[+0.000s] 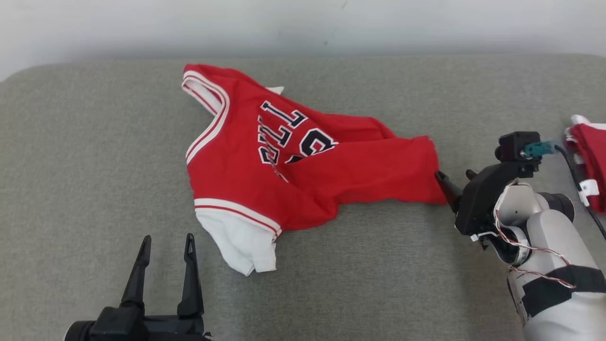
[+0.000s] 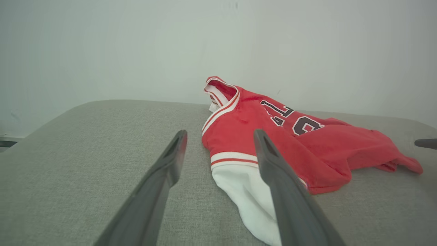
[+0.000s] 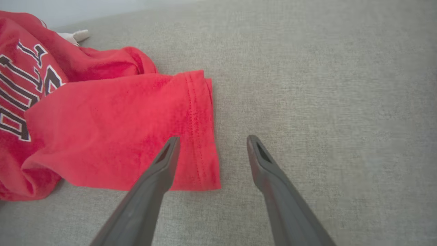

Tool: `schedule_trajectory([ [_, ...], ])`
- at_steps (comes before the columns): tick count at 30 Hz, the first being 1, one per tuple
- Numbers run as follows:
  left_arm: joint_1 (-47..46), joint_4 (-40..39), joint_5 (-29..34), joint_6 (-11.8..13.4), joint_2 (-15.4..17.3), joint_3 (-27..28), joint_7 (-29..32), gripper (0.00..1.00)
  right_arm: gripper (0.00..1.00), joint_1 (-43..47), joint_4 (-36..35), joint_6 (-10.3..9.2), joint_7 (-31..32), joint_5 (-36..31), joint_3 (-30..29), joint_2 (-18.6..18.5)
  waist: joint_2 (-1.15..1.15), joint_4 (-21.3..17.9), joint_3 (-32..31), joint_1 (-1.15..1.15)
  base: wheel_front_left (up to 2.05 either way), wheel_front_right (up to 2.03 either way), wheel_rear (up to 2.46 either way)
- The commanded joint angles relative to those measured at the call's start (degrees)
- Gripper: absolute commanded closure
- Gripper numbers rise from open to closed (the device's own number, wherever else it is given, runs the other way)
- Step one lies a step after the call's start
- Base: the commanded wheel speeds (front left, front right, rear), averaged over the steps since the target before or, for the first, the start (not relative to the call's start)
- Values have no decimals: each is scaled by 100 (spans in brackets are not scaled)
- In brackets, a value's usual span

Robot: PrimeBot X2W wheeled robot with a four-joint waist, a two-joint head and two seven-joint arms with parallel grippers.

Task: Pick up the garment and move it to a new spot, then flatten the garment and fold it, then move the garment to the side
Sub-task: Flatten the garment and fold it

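Note:
The garment is a red jersey with white trim, dark lettering and a white sleeve, lying crumpled on the grey cushioned surface. My left gripper stands open near the front edge, just left of the white sleeve. In the left wrist view the garment lies ahead and to the right of the left gripper. My right gripper is open at the garment's right hem. The right wrist view shows the right gripper straddling the hem's corner, one finger above the cloth, nothing pinched.
Another red and white piece of clothing lies at the far right edge. A pale wall runs behind the surface. The right forearm with its wiring fills the lower right.

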Motion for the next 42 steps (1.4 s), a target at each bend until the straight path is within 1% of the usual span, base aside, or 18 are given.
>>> schedule_trajectory([
  [1, 13, 28, 52, -76, -71, 88, -17, 0, 0, -74, 128, -14, 115, -30, -51, 0, 0, 311, 308, -1, 0, 0, 0],
  [5, 42, 74, 200, -239, -218, 263, -17, 0, 0, -175, 233, -14, 296, -175, -198, 133, 0, 413, 391, -1, 0, 0, 0],
  [7, 46, 86, 236, -274, -251, 300, -17, 0, 0, -146, 220, -14, 319, -212, -227, 170, 0, 424, 394, -1, 0, 0, 0],
  [8, 51, 98, 269, -314, -280, 339, -17, 0, 5, -114, 189, -14, 332, -235, -240, 198, 0, 432, 398, -1, 0, 0, 0],
  [10, 62, 110, 344, -375, -344, 415, -17, 0, 28, -22, 121, -14, 333, -304, -265, 212, 0, 430, 408, -1, 0, 0, 0],
  [11, 68, 118, 355, -403, -369, 451, -17, 0, 51, 28, 86, -14, 342, -327, -273, 223, 0, 419, 408, -1, 0, 0, 0],
  [12, 80, 123, 367, -425, -393, 490, -17, 0, 55, 58, 38, -14, 317, -373, -297, 233, 0, 397, 406, -1, 0, 0, 0],
  [13, 89, 129, 392, -453, -417, 521, -17, 0, 64, 87, -19, -14, 292, -418, -312, 236, 0, 376, 403, -1, 0, 0, 0],
  [14, 102, 136, 426, -472, -438, 553, -17, 0, 67, 125, -73, -14, 267, -448, -322, 251, 0, 349, 392, -1, 0, 0, 0],
  [15, 117, 147, 454, -494, -458, 579, -17, 0, 67, 170, -138, -14, 246, -486, -359, 265, 0, 324, 379, -1, 0, 0, 0],
  [18, 135, 178, 513, -579, -506, 645, -17, 0, 78, 303, -335, -14, 231, -583, -390, 291, 0, 249, 320, -1, 0, 0, 0],
  [19, 145, 197, 528, -593, -520, 669, -18, 0, 95, 353, -404, -15, 230, -599, -381, 315, 0, 220, 285, -1, 0, 0, 0],
  [20, 154, 209, 541, -625, -534, 686, -18, 0, 100, 405, -475, -15, 222, -632, -410, 314, 0, 198, 260, -1, 0, 0, 0],
  [25, 223, 252, 618, -685, -597, 770, -18, 0, 100, 718, -909, -15, 171, -655, -558, 375, 0, 91, 141, -1, 0, 0, 0],
  [29, 259, 291, 674, -754, -625, 833, -18, 0, 100, 1084, -1443, -15, 185, -657, -803, 472, 0, 46, 39, -1, 0, 0, 0],
  [34, 344, 333, 688, -811, -663, 908, -18, 0, 100, 1751, -2428, -15, 328, -599, -1292, 692, 0, 6, -86, -1, 0, 0, 0],
  [39, 381, 350, 692, -838, -705, 943, -18, 0, 100, 2558, -3550, -15, 725, -561, -1838, 961, 0, 25, -167, -1, 0, 0, 0],
  [42, 411, 368, 698, -864, -732, 956, -18, 0, 100, 2901, -4123, -15, 968, -386, -2072, 1092, 0, 41, -183, -1, 0, 0, 0],
])
